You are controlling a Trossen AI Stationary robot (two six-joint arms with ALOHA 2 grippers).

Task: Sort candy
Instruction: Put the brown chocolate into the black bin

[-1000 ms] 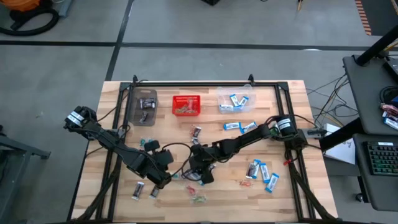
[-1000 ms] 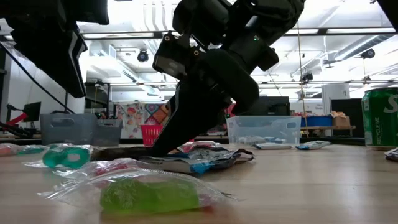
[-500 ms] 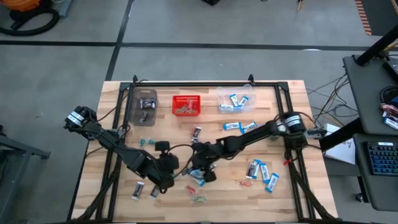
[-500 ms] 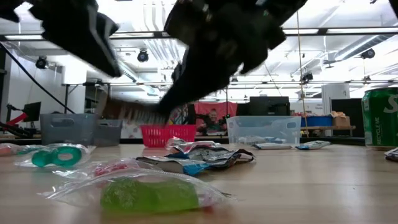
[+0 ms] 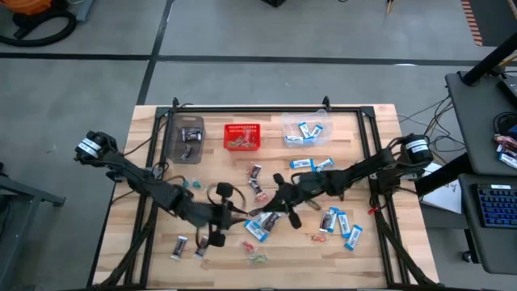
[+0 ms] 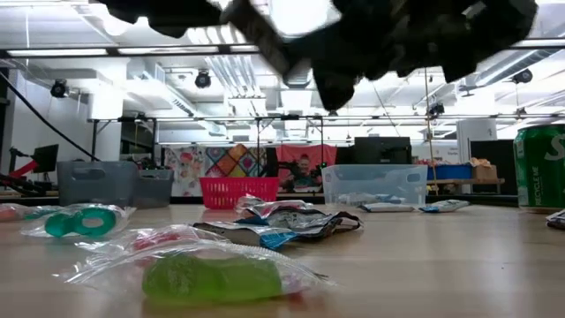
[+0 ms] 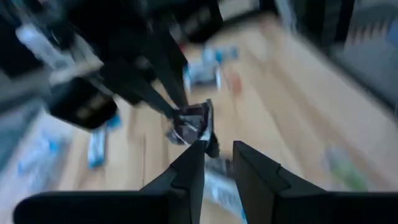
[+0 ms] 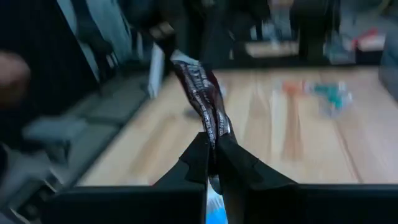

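My right gripper (image 8: 211, 140) is shut on a dark brown mini bar (image 8: 196, 87), which also shows in the left wrist view (image 7: 193, 121). It hangs over the middle of the table, near the front (image 5: 271, 217). My left gripper (image 7: 217, 149) faces it from the table's left (image 5: 241, 212), its fingers apart with nothing between them. On the boards lie more candy: blue-and-white packets (image 5: 339, 222), dark bars (image 5: 179, 246) and small twist-wrapped pieces (image 5: 258, 259). In the low view both grippers are a dark blur above a small pile (image 6: 282, 221). My right gripper pinches one end of the dark bar's wrapper (image 8: 210, 124) between its two fingers. The fingers come nearly level from the table's right. The rest of the bar sticks out past the fingertips, lifted clear of the table.
Along the far edge stand a grey bin (image 5: 186, 139), a red mesh basket (image 5: 242, 136) and a clear bin (image 5: 305, 129) with blue-and-white packets inside. A green can (image 6: 540, 168) stands at the right in the low view. A green sweet in clear wrap (image 6: 212, 276) lies near the front edge.
My right gripper has risen from the pile with the dark bar, drawn back toward the table's right and tipped from pointing down to nearly level. My left gripper has also tipped up toward level and rolled, lifting a little off the table.
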